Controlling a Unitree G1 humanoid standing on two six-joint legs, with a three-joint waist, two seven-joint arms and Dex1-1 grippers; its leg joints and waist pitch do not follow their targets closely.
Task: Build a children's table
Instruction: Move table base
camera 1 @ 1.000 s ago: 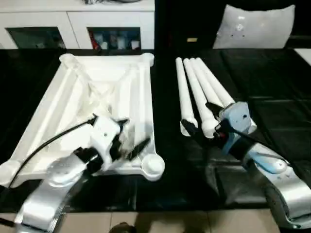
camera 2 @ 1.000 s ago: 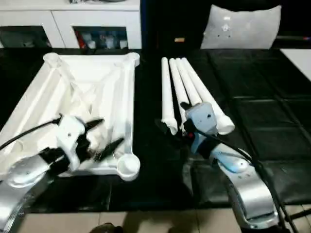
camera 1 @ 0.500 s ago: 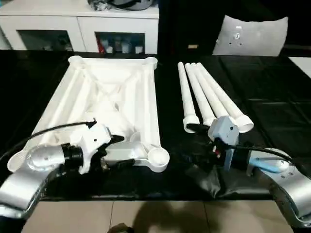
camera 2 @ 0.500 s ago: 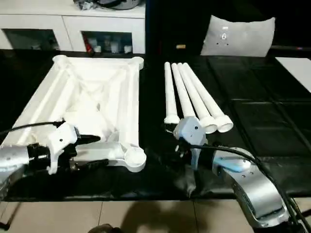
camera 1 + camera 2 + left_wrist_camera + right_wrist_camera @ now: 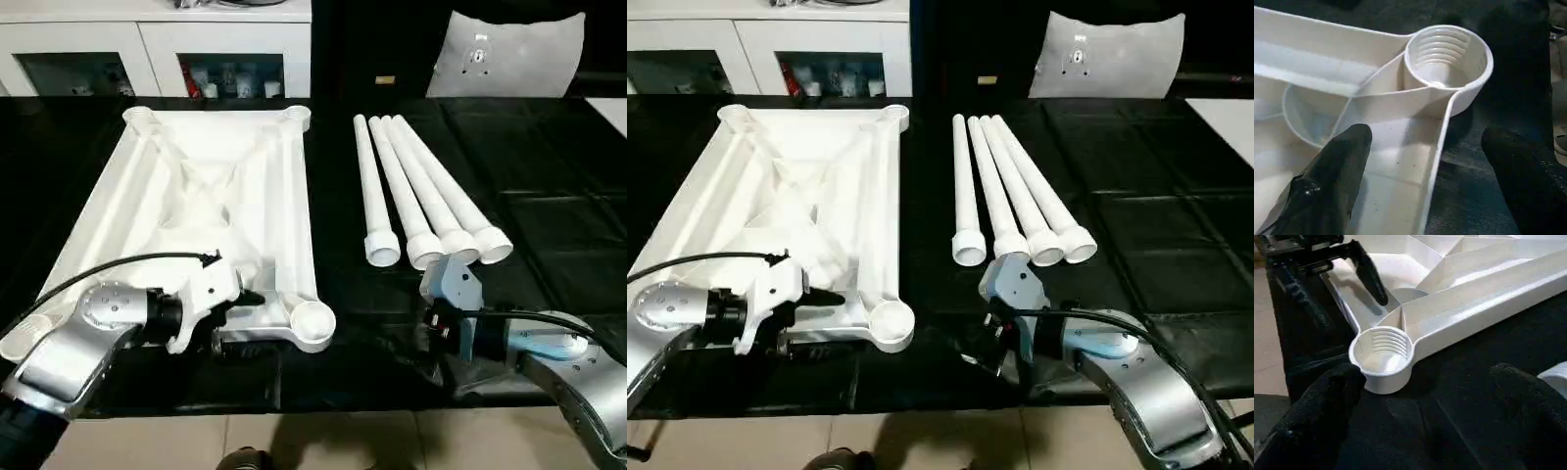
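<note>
Tools first, nearest the robot: the left tool [image 5: 238, 311] stands open with its two fingers straddling the near rim of the table top [image 5: 211, 211], one finger [image 5: 1334, 169] over the ribbed inside and the other above the black desk [image 5: 549, 176] outside the rim, closing on nothing. The right tool [image 5: 982, 351] is also spread wide and empty, low over the desk, aimed toward the near right corner socket [image 5: 1382, 352], whose ridged inner wall shows clearly. Nothing is gripped by either arm.

Beyond them the table top lies upside down on the left part of the desk, ribs and four round corner sockets facing up. Just to its right, apart from it, four white legs [image 5: 421, 196] lie side by side, the leftmost slightly apart from the others, flared ends toward the robot. Farther back stand a white cabinet [image 5: 157, 49] and a pale cushion [image 5: 509, 54].

By my reading, assembly has not begun: no leg sits in any socket. The step in hand looks like steadying the top by its near edge. Next, the right tool likely needs to swing to the nearest leg, close around its shaft, stand it upright and seat its end into the corner socket.
</note>
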